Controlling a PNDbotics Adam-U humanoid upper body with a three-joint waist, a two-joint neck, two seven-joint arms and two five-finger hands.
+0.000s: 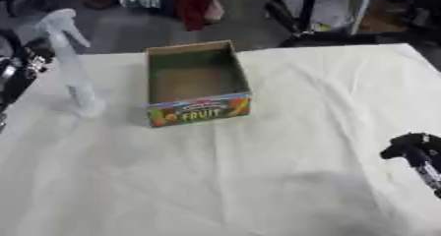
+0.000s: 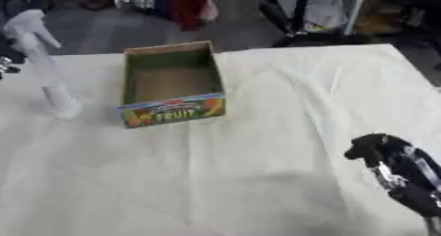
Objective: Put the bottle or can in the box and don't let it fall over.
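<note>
One bottle [image 2: 43, 65], a white spray type, stands upright near the table's [image 2: 284, 132] left edge, just beside the box's left wall and outside it; one box [image 2: 170, 85], open-topped cardboard with "FRUIT" on its near face, sits toward the far edge, nothing inside. Cloth covers the table. Right hand [image 2: 388, 163] sits at the right edge near the front corner, fingers curled, holding nothing; left hand [image 1: 19, 70] shows at the left edge by the bottle, finger state cannot be told.
</note>
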